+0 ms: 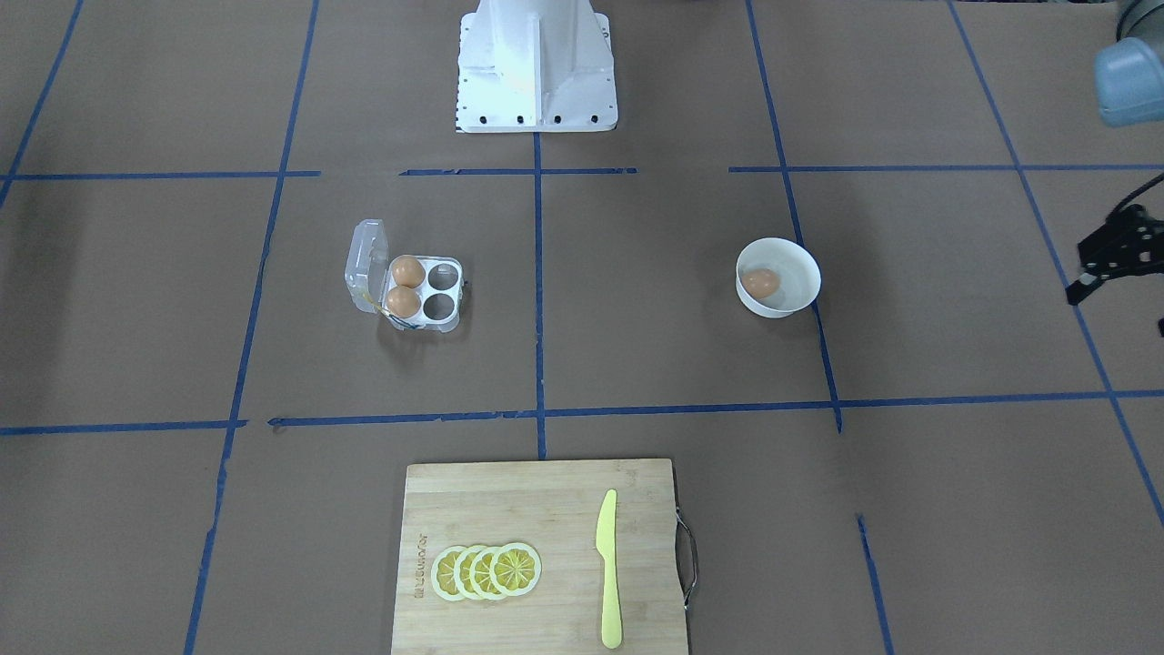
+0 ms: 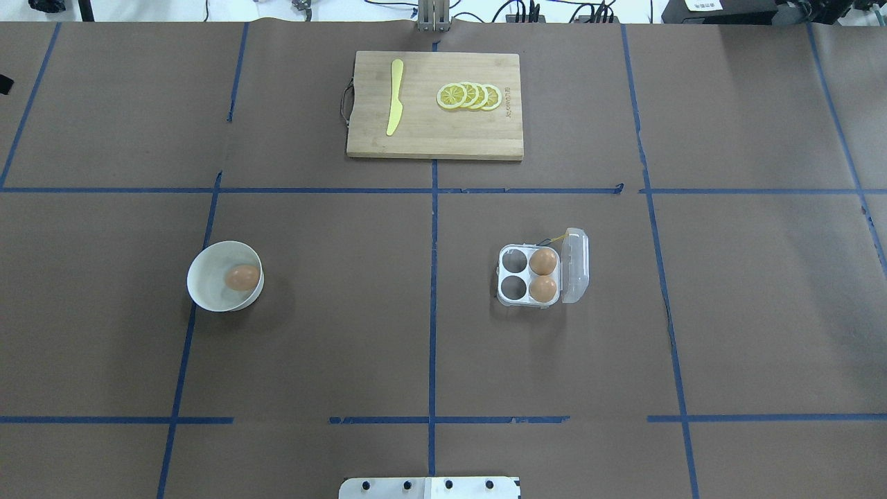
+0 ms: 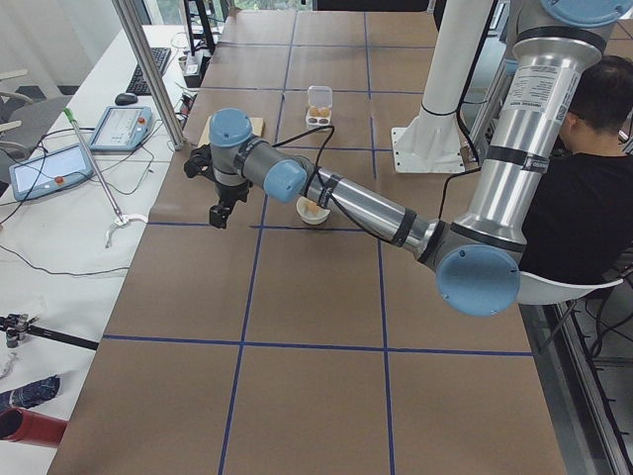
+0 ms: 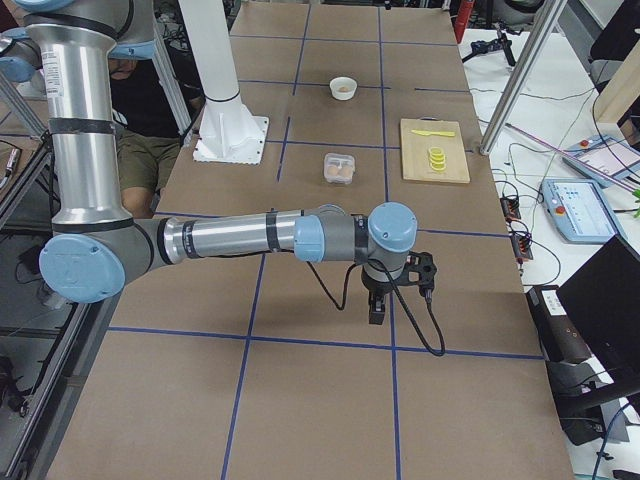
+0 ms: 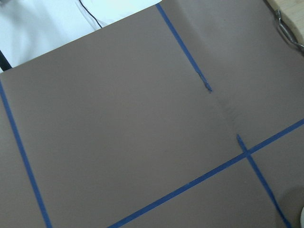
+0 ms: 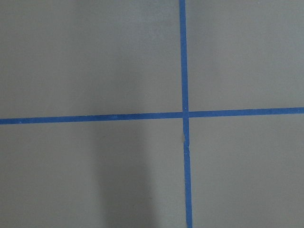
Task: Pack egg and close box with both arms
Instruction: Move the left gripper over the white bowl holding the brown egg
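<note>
The box (image 2: pixel 532 277) is a clear four-cell carton with its lid (image 2: pixel 576 265) open; it also shows in the front view (image 1: pixel 416 293). Two eggs (image 2: pixel 543 261) (image 2: pixel 543 289) fill the cells next to the lid, and the other two cells are empty. A third egg (image 2: pixel 242 277) lies in a white bowl (image 2: pixel 208 281). My left gripper (image 1: pixel 1118 305) hangs at the table's left end, well clear of the bowl, fingers apart and empty. My right gripper (image 4: pixel 378 308) hovers above the paper at the right end, far from the box; it is open and empty.
A bamboo cutting board (image 2: pixel 429 142) with lemon slices (image 2: pixel 470 95) and a yellow knife (image 2: pixel 395 104) lies at the far middle. The white pedestal base (image 1: pixel 536 68) stands at the robot's side. A seated person (image 3: pixel 584 198) is beside the robot.
</note>
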Available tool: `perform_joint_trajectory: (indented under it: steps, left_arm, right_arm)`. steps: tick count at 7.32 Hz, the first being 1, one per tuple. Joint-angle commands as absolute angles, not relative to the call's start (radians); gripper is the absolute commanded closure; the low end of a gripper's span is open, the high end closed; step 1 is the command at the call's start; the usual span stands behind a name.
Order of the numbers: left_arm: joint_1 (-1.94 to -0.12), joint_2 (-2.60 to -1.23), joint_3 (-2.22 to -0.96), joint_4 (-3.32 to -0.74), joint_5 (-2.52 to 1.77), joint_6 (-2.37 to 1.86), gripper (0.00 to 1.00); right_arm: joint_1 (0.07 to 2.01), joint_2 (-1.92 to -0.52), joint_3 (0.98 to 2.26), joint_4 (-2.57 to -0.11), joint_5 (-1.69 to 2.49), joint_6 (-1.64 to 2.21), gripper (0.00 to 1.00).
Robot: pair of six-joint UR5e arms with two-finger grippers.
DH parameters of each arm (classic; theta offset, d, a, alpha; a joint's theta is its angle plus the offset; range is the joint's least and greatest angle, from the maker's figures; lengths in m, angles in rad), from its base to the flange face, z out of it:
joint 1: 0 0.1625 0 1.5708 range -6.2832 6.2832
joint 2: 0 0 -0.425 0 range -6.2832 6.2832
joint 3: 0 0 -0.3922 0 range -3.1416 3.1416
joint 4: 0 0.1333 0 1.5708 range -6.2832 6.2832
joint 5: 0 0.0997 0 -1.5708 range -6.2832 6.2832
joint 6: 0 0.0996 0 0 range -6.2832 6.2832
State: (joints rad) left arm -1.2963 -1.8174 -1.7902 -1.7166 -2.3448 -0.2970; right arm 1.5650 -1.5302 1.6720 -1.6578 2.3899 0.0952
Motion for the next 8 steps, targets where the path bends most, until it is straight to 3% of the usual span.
perform_joint_trajectory:
  steps: [1, 3, 6, 8]
  left_arm:
    - [-1.142, -1.704, -1.985, -1.72, -2.263, -0.652, 0.0]
    - [-0.961, -1.674, -2.045, -1.761, -2.144, -0.904, 0.0]
    - [-0.694, -1.683, -2.028, -1.813, -1.923, -1.232, 0.02]
    - [-0.675, -1.698, -1.972, -1.853, -1.91, -1.241, 0.1]
  right_arm:
    - [1.565, -1.542, 1.675, -1.655, 2.382, 0.103, 0.0]
    - [1.565, -1.536, 1.672, -1.657, 2.388, 0.118, 0.0]
    - [1.565, -1.539, 1.664, -1.657, 2.393, 0.117, 0.0]
    - [1.565, -1.539, 1.664, -1.657, 2.393, 0.117, 0.0]
